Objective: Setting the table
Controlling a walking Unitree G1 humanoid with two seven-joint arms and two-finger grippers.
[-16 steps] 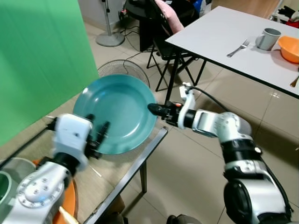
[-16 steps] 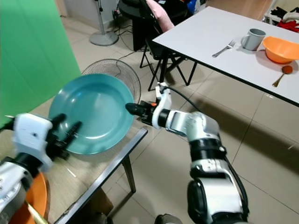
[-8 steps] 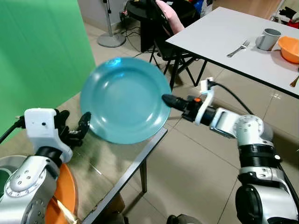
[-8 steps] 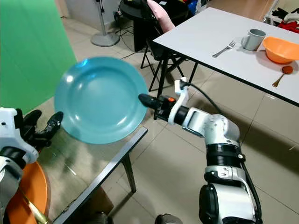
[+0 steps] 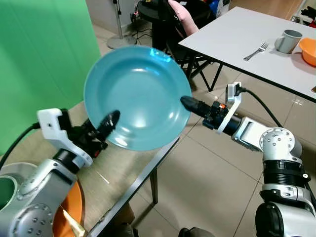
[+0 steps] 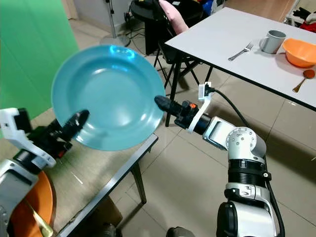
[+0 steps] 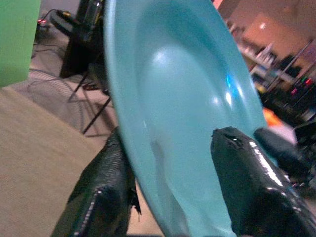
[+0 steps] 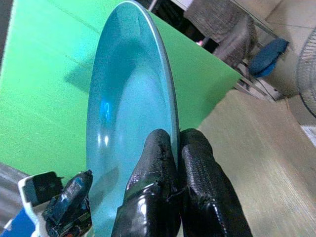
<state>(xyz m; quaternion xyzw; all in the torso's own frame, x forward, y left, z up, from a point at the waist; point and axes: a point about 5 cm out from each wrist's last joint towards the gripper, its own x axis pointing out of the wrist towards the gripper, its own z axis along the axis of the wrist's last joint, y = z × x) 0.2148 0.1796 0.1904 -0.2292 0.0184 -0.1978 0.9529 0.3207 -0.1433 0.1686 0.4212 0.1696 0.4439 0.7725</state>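
Above the near wooden surface (image 5: 126, 173), in the left eye view, a teal plate (image 5: 136, 96) is held off the top, tilted with its hollow toward the camera; the right gripper (image 5: 186, 102) nips its rim on the robot's right, the left gripper (image 5: 106, 123) meets its lower left edge; the step in hand, judged from the task, is carrying the plate to the white surface (image 5: 232, 34) with the fork (image 5: 254, 50), mug (image 5: 288, 40) and orange bowl (image 5: 308, 51); done well, one grasp stays firm while the other lets go, and the plate is levelled before it is set down.

Right eye view: the same arrangement; one left finger lies across the plate's face, the other is hidden behind it; a spoon (image 6: 302, 80) lies by the bowl on the far surface.

Left wrist view: the two black fingers (image 7: 249, 185) are spread fairly wide, the plate's rim passing between them; whether either presses the plate cannot be told.

Right wrist view: the right fingers (image 8: 195, 190) are pressed nearly together, pinching the thin rim (image 8: 168, 98) edge-on; the grasp is narrow, so a slip or swing of the plate is the likely fault.
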